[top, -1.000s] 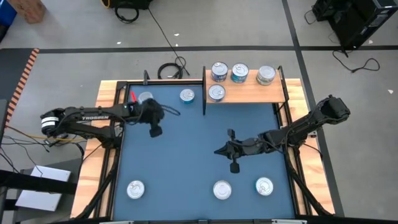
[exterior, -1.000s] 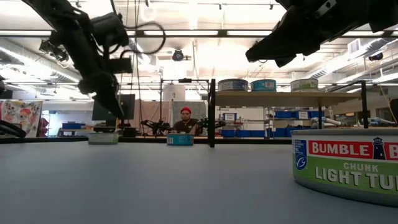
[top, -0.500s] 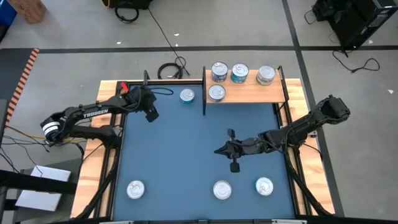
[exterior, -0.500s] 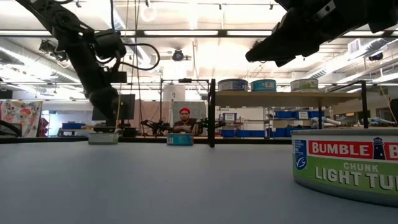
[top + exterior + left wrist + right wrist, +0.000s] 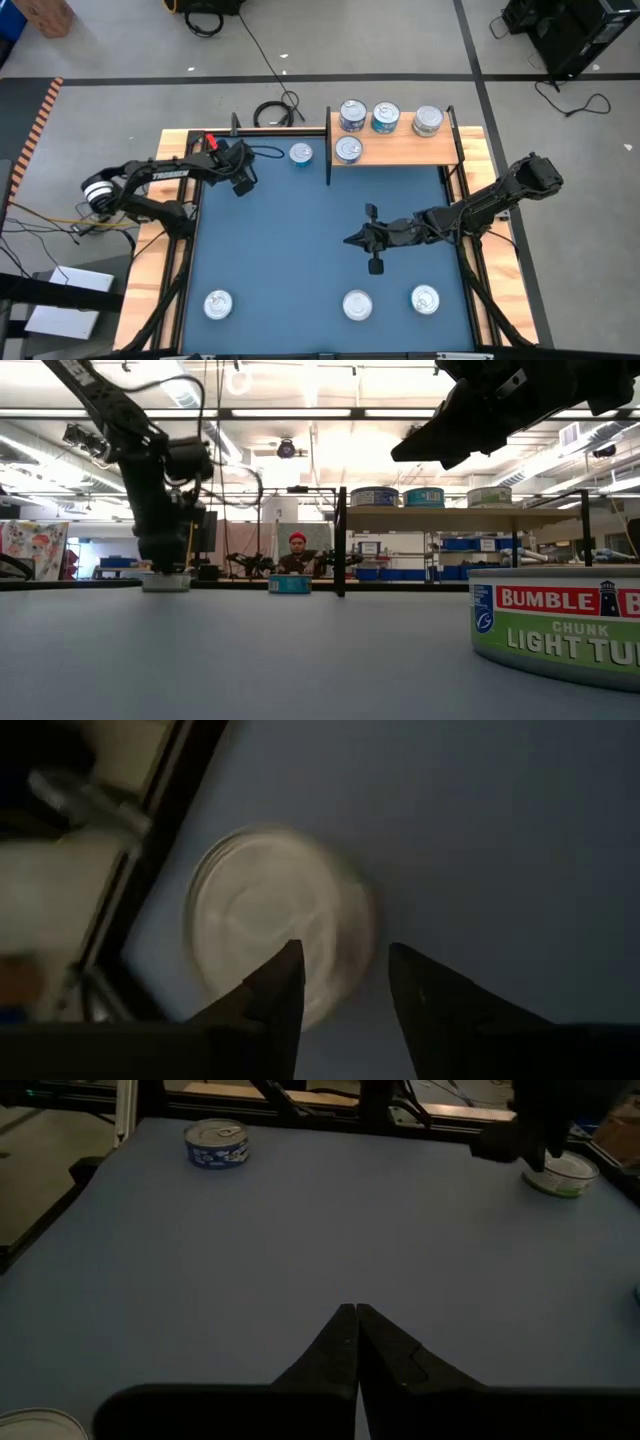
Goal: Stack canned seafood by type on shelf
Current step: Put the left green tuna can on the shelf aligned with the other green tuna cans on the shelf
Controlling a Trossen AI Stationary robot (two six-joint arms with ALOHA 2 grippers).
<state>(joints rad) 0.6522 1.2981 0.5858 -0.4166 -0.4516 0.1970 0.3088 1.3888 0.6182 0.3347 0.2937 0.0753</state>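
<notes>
L gripper at the mat's far-left corner, fingers parted w/ a gap, right above a tin, holding nothing. R gripper mid-mat, fingers pressed together, empty. Shelf carries 4 tins. Blue mat: 1 tin beside shelf, 3 along near edge.

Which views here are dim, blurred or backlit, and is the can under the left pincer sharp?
Left wrist view: dark, and the can under the left pincer is soft and smeared. Right wrist view: dim, with the shut right pincer nearly black. Low view: bright ceiling lights silhouette both arms; the near tuna can is legible. High view: evenly lit.
</notes>
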